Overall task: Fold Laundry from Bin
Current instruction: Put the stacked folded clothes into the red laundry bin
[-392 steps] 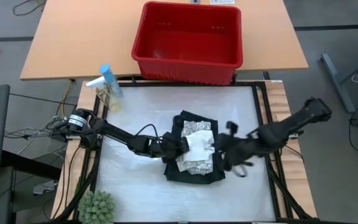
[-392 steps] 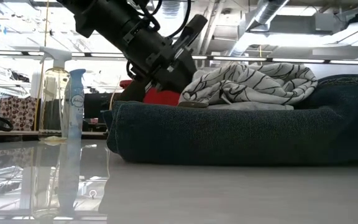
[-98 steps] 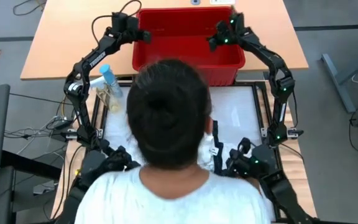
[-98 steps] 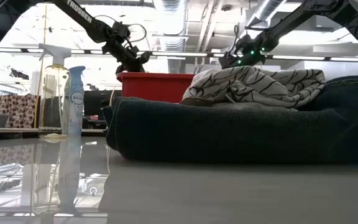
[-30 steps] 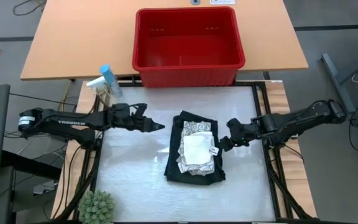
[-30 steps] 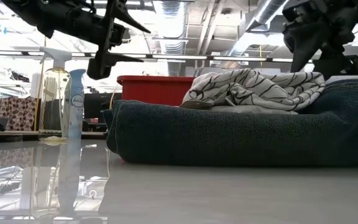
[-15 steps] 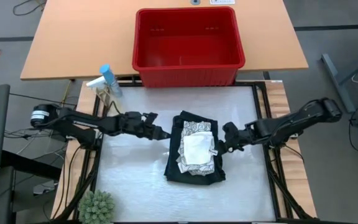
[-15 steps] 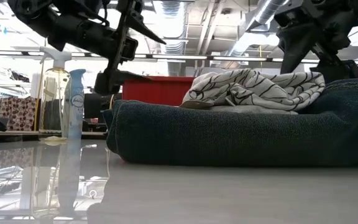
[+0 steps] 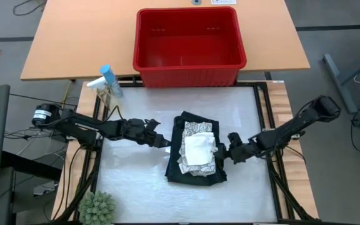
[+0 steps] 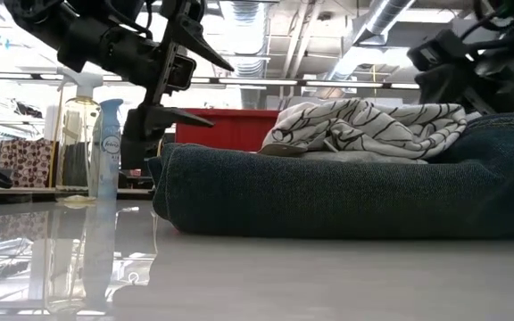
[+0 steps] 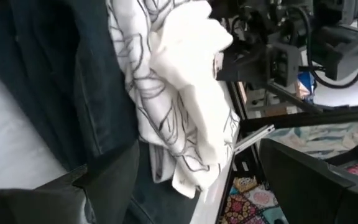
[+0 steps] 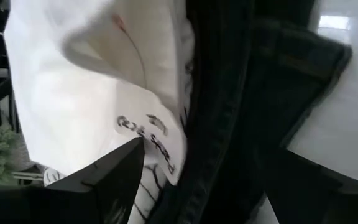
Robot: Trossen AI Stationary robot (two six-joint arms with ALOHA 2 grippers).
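Observation:
The laundry lies stacked mid-table. A folded dark garment (image 9: 177, 167) rests on the white tabletop, a leaf-patterned cloth (image 9: 195, 128) lies on it, and a plain white cloth (image 9: 197, 149) sits on top. The red bin (image 9: 189, 65) stands on the wooden table beyond the far edge. My left gripper (image 9: 164, 142) is open at the stack's left edge, and the left wrist view shows the dark garment (image 11: 73, 93) and patterned cloth (image 11: 166, 124) ahead of it. My right gripper (image 9: 222, 152) is open at the stack's right edge, its fingers either side of the garment's edge (image 12: 229, 93). My left gripper is at the dark garment's left edge, and I cannot tell whether it touches the garment. My right gripper comes slanting down from the table's right side at the stack's right edge (image 12: 216, 124), and I cannot tell whether a finger touches the cloth.
A blue-capped spray can (image 9: 108, 78) and a clear spray bottle (image 9: 107, 97) stand at the far left corner. A small green plant (image 9: 97, 208) sits at the near left corner. Black frame rails (image 9: 266, 125) border the white tabletop.
My left gripper has moved toward the table's left and far side, rising to the stack's left edge. My right gripper has dropped and moved toward the near edge, rolling as it came to the stack's right edge. The laundry has stayed still.

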